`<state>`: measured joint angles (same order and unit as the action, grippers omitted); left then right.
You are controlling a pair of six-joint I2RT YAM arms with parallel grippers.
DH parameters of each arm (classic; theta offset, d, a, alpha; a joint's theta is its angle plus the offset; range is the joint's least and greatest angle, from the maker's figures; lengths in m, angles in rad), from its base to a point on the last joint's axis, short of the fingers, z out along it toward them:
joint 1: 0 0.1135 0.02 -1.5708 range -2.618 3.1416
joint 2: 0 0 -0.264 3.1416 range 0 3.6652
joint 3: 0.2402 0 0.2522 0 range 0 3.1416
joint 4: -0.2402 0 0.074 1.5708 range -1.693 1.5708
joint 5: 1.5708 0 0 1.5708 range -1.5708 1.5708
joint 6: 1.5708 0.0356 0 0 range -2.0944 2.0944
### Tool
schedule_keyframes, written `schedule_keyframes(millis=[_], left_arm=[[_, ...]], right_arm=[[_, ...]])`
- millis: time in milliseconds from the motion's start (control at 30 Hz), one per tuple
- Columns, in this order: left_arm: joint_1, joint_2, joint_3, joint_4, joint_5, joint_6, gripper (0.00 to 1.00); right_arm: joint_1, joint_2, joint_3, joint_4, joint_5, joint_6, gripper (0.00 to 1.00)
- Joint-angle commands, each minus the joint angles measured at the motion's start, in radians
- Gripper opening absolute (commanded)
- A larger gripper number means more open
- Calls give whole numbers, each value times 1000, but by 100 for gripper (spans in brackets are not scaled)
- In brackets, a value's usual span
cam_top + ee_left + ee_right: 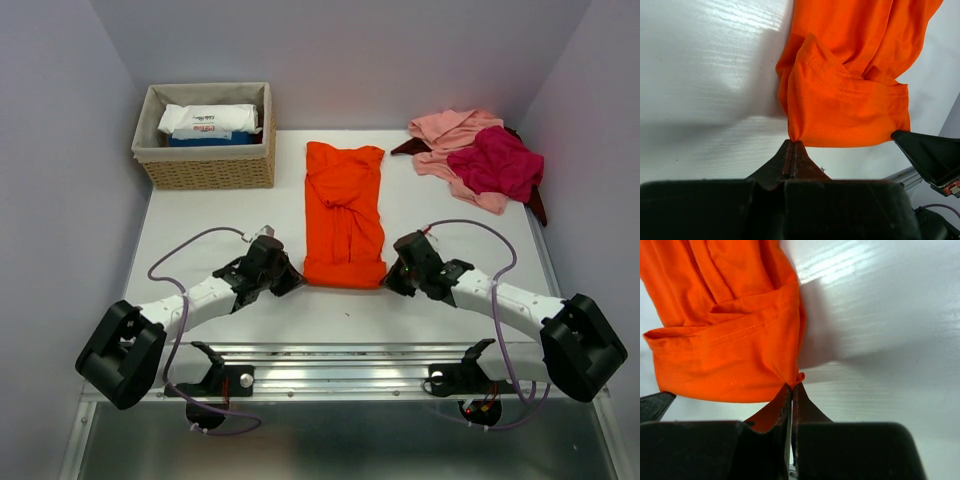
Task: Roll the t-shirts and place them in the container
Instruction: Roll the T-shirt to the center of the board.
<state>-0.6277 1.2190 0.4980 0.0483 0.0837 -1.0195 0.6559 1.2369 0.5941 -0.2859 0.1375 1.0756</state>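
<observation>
Orange t-shirt (345,215) lies folded in a long strip, centre frame; left gripper (296,279) and right gripper (391,279) each clench a bottom corner, likely ready to start rolling.

Table (220,215): white, glossy, faint wood grain; walls on L, R & far side.
Centre: orange tee (345,215), folded to a long narrow strip running near-to-far, flat on the top, wrinkled approx. mid-way; near hem some way back from the near edge.
Far L corner: wicker basket (205,172) w/ cloth liner, upright, well apart from the orange tee.
Far R corner: loose heap. Pink tee (450,130) in the middle, magenta tee (495,160) bunched over it, maroon tee (537,205) at the bottom, peeking out at R edge. Heap lies apart from the orange tee.
</observation>
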Motion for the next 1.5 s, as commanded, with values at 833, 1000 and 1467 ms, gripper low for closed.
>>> schedule_keyframes(millis=[833, 1000, 1467], left_arm=[[146, 272, 336, -34, 7, 133, 0], [163, 332, 382, -27, 14, 153, 0], [172, 459, 514, -36, 10, 248, 51]], right_arm=[[-94, 196, 314, -41, 137, -164, 2], [-128, 242, 328, -18, 126, -183, 4], [-179, 362, 427, 54, 83, -235, 34]])
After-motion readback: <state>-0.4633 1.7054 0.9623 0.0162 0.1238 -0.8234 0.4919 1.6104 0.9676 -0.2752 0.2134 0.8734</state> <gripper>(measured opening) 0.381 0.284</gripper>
